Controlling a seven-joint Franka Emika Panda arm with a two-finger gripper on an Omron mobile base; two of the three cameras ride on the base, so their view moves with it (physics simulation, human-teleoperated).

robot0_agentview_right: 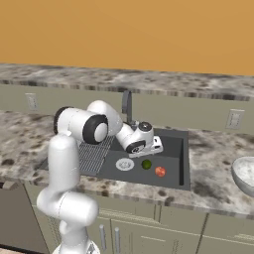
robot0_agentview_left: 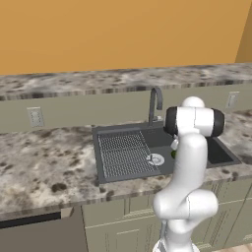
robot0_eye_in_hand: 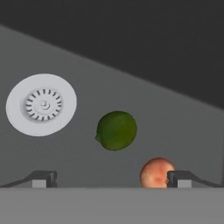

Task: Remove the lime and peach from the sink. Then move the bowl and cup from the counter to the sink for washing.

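Observation:
The dark green lime (robot0_eye_in_hand: 116,130) lies on the floor of the dark grey sink (robot0_agentview_right: 173,149), just right of the round silver drain (robot0_eye_in_hand: 41,104). The orange-red peach (robot0_eye_in_hand: 156,172) rests close by, beside my right fingertip (robot0_eye_in_hand: 179,178). My gripper (robot0_eye_in_hand: 111,178) hangs open above the basin with nothing between its fingers, and the lime is ahead of the gap. In the right base view the gripper (robot0_agentview_right: 149,149) hovers over the lime (robot0_agentview_right: 146,164) and peach (robot0_agentview_right: 160,171). The silvery bowl (robot0_agentview_right: 245,173) sits on the counter at the far right. The cup is out of view.
A grey curved faucet (robot0_agentview_right: 127,105) stands behind the sink, close to my hand. The ribbed drainer (robot0_agentview_left: 123,152) fills the sink's left part. Speckled stone counter (robot0_agentview_left: 44,162) runs on both sides, with a wall outlet (robot0_agentview_right: 234,119) behind.

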